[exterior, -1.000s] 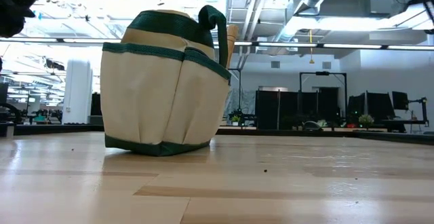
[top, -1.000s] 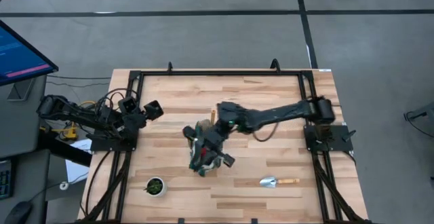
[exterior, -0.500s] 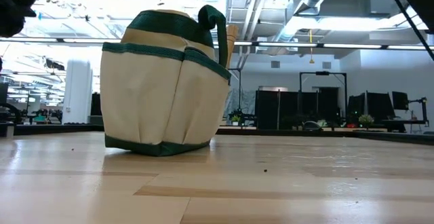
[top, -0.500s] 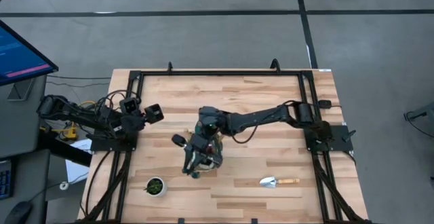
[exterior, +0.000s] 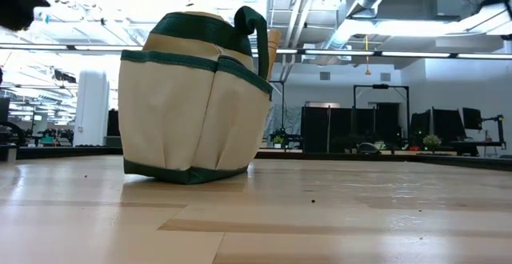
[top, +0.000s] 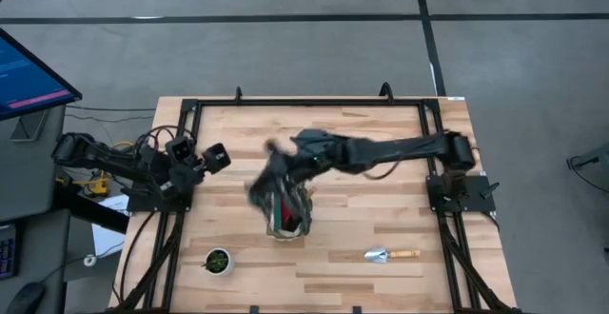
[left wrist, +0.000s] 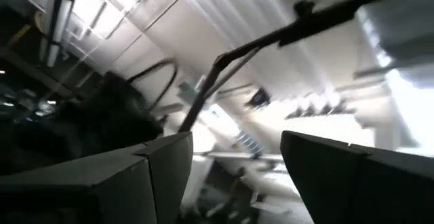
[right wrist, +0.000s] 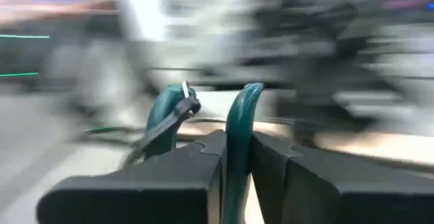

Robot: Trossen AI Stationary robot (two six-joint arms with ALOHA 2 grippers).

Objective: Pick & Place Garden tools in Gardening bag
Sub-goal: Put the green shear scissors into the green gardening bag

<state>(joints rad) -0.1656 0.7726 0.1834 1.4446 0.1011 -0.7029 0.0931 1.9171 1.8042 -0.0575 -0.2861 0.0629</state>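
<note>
While the left arm waits at the left edge of the table [top: 381,138], its gripper [top: 211,156] has the two fingers [left wrist: 135,176] apart with nothing between them, and its wrist camera looks up at the ceiling. The right arm reaches from the right side across the middle of the table, and the right gripper [right wrist: 236,157] is blurred in the high view, just above the gardening bag [top: 287,211]. In the right wrist view its fingers [right wrist: 169,183] are pressed together on a dark green handle [right wrist: 239,132], which looks like part of pruning shears; the tool's second green handle with a small catch stands just beside it.

The bag stands upright near the centre of the table; in the low view it is cream with dark green trim [exterior: 192,108], and a light wooden handle [exterior: 274,52] sticks out at its top. Red and dark items show inside it from above. One trowel [top: 388,254] with silver head and wooden handle lies flat on the table, well apart from the bag, toward the right front. A small white pot [top: 218,261] with green stands near the left front.
</note>
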